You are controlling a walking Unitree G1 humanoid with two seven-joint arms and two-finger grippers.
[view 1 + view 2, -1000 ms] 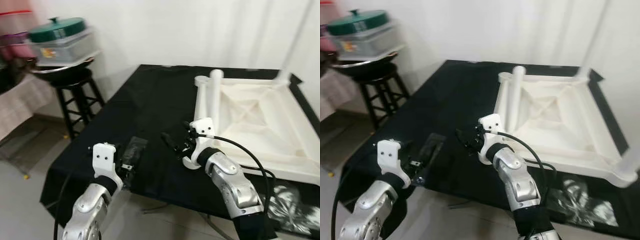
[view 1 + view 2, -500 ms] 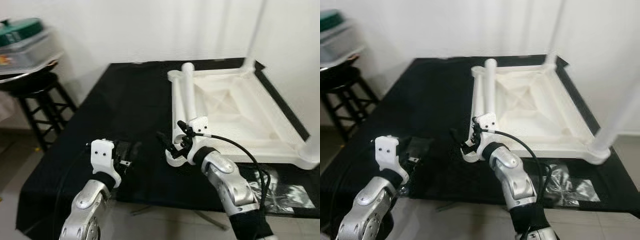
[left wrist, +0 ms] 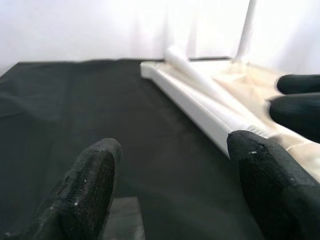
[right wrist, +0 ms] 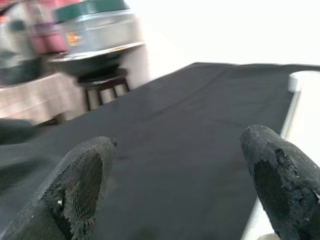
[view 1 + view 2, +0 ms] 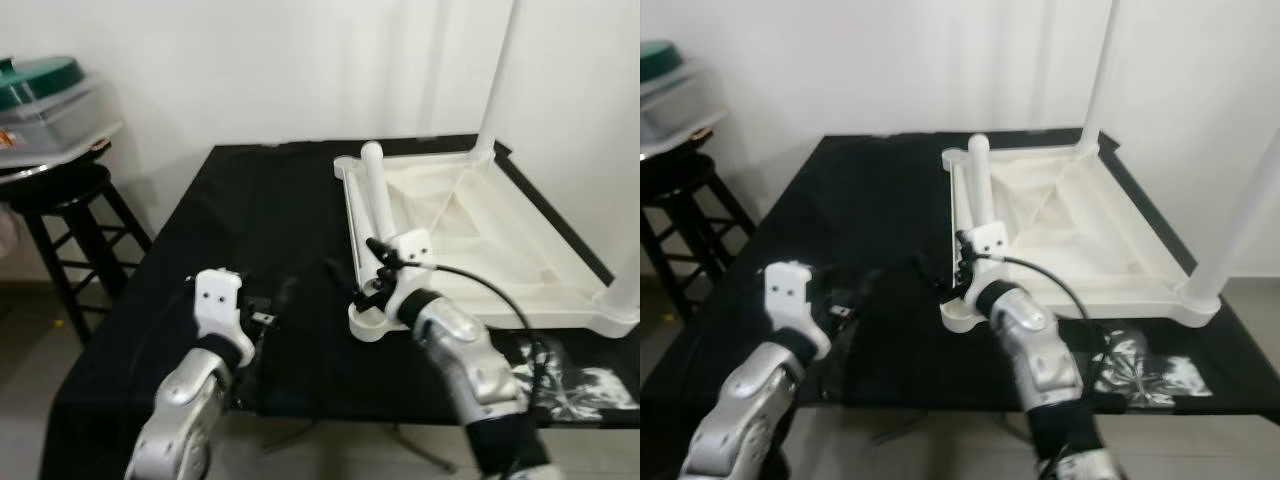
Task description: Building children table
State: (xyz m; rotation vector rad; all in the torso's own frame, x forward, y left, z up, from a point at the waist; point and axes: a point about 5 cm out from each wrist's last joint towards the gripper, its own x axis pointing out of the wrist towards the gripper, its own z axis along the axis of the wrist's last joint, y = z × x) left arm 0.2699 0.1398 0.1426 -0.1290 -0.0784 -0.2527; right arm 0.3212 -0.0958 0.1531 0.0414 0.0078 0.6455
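Over the near middle of the black-draped table [image 5: 250,190], the right claw [image 5: 372,288] hovers with its 2 fingers spread and nothing between them, right at the near-left corner socket [image 5: 372,325] of the upturned white children's tabletop [image 5: 480,230]. Since 1 second ago the head camera has swung, bringing the whole tabletop into view with 2 upright legs [image 5: 497,80]; the claw has kept close to that corner, which suggests it is lining up for the next leg rather than gripping yet. A loose white leg [image 5: 378,195] lies along the tabletop's left rim, just beyond the claw, running away toward the far edge. To the left, the left claw [image 5: 262,322] is also open and empty above the cloth near a flat dark packet [image 5: 280,300]. Farther left stands a black stool [image 5: 60,200] bearing a green-lidded container [image 5: 50,95].
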